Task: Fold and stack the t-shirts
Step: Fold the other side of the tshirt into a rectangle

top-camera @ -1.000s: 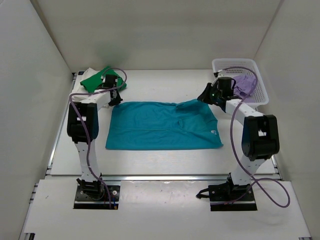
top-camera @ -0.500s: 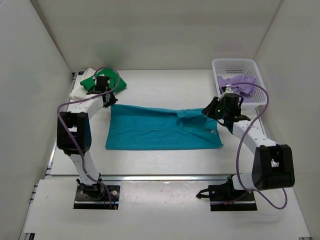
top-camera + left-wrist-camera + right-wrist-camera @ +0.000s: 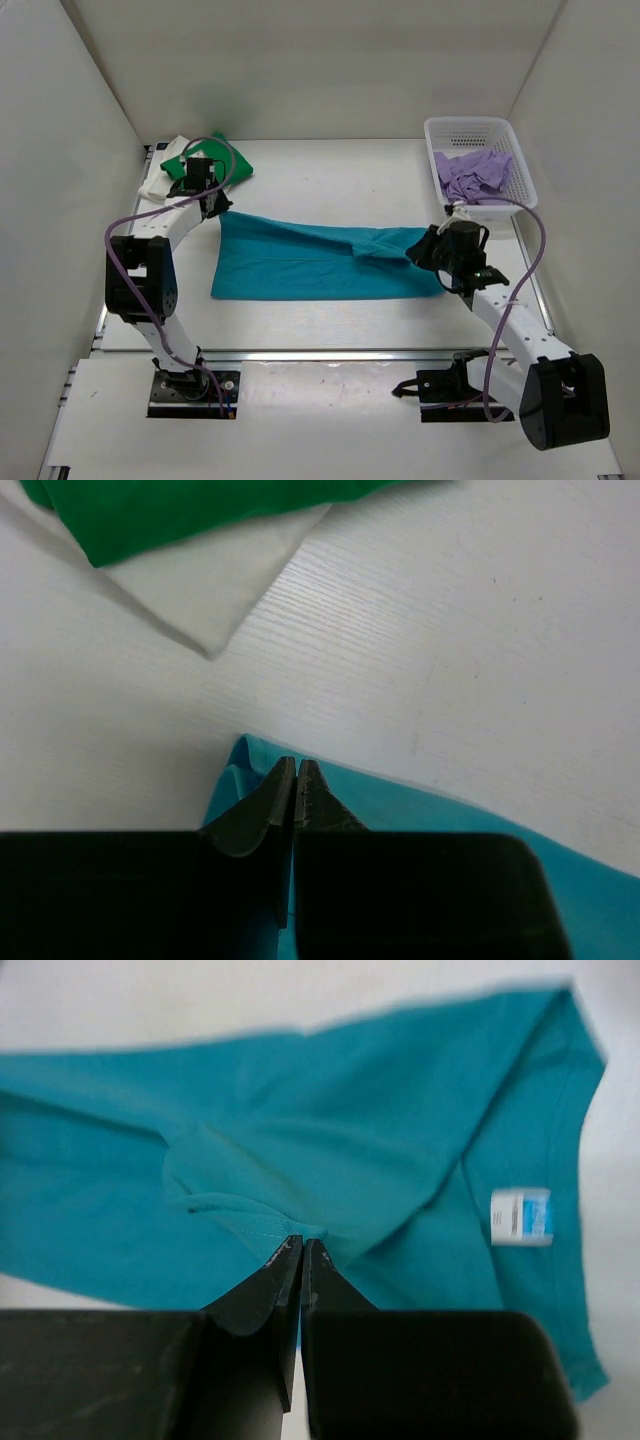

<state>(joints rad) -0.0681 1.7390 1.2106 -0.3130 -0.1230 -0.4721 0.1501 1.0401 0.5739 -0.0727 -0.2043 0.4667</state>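
At the far left of the surface [image 3: 330, 180], the green t-shirt [image 3: 178, 163] is lying folded on top of the cream-white t-shirt [image 3: 158, 182], whose edge is showing out from under it toward the left wall. Just beside that pile, the left fingers [image 3: 250, 820] are pressing together on the far left corner of the teal t-shirt [image 3: 300, 265]. The left wrist view shows the teal edge pinched between their tips, with bare surface lying between it and the cream-white cloth.

The teal t-shirt is spreading across the middle of the surface as a wide band. Its near edge is lying flat and straight, and its far edge is slanting down toward the right.

At that right end, the right fingers [image 3: 255, 1295] are closing tightly on a bunched fold of the teal cloth and holding it over the body of the shirt. In the right wrist view the small white neck label [image 3: 521, 1216] is showing by the collar, to the right of the pinched fold.

In the far right corner, the white mesh basket [image 3: 470, 122] is standing well apart from the teal t-shirt, and the lilac t-shirt [image 3: 470, 175] is lying crumpled inside it.
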